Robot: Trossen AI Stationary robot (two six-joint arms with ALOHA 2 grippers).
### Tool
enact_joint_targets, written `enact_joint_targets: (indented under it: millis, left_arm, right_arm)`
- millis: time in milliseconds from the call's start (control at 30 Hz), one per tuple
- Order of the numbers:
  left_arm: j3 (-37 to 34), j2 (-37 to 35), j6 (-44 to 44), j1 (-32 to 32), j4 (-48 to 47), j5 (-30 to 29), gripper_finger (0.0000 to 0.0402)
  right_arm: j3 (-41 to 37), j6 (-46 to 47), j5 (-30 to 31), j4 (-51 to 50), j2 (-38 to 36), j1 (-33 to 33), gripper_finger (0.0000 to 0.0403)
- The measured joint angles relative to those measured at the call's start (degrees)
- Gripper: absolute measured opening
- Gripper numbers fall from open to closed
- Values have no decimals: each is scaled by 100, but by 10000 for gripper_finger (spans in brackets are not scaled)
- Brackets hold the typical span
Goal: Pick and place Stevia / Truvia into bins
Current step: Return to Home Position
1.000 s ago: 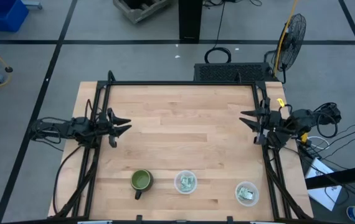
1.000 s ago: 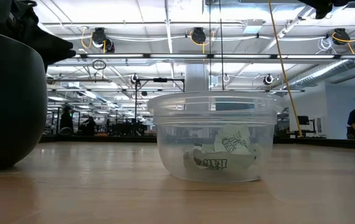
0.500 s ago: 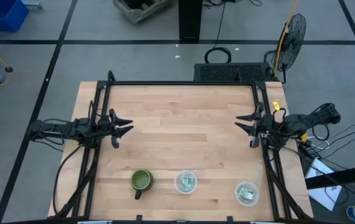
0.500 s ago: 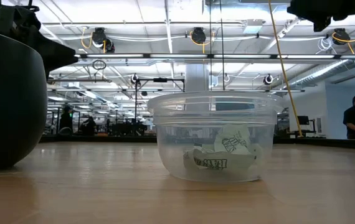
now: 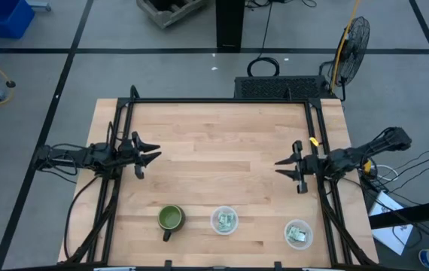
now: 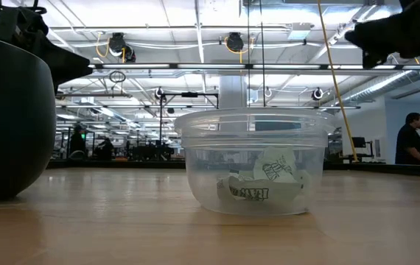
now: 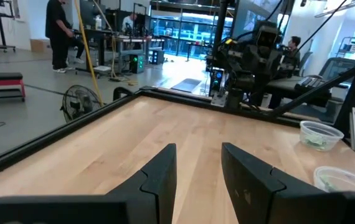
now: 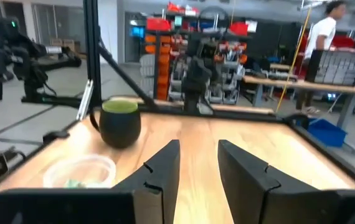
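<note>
Stevia / Truvia packets [image 5: 227, 222], small flat pale green-and-white paper ones, are all inside the two bins. None shows loose on the light wooden table [image 5: 222, 135], same as a second ago.

The only real change is the right arm. The right gripper [image 5: 278, 166] has swung off the table's right rail, inward and toward the near side. It now hangs over bare wood, well apart from both bins. Its black fingers [image 8: 162, 165] are spread with nothing between them.

The left gripper [image 5: 154, 153] is near the left rail and has barely shifted. Its fingers [image 7: 162, 171] are also spread and empty.

The dark green ceramic mug [image 5: 171, 219] with a handle sits at the near edge, unmoved.

The left round clear plastic cup [image 5: 213, 217] is just beside the mug. The right round clear plastic cup [image 5: 287, 228] is near the right near corner. Neither has moved.

In the low view the cup beside the mug [image 6: 254, 121] holds crumpled packets [image 6: 261, 184] at its bottom, as before.

My read: sorting looks finished. The motion is a reach inward over the table, and the right arm is probably not settled yet. Nothing seems left to pick.
</note>
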Motion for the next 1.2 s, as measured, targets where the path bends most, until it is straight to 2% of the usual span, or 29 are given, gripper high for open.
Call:
enact_joint_targets:
  millis: [233, 567, 733, 867, 967, 1200]
  left_arm:
    - [-1, 2, -3, 0, 3, 0, 131]
    - [-4, 2, -6, 0, 3, 0, 131]
    - [-4, 4, -9, -1, 7, -1, 131]
    - [-4, 2, -11, -2, 16, -2, 131]
    - [-4, 5, -10, 0, 20, -2, 131]
    - [-4, 4, -9, 0, 49, 2, 131]
  right_arm:
    - [-249, 338, -2, -23, -2, 0, 105]
    - [-274, 958, -15, -694, -2, 0, 105]
    - [-852, 914, -41, 385, 8, -2, 105]
    - [-853, 1168, -44, -8, 54, -1, 105]
    - [-856, 1213, -31, 116, 56, 0, 105]
    - [-867, 1312, -30, -786, 70, 0, 105]
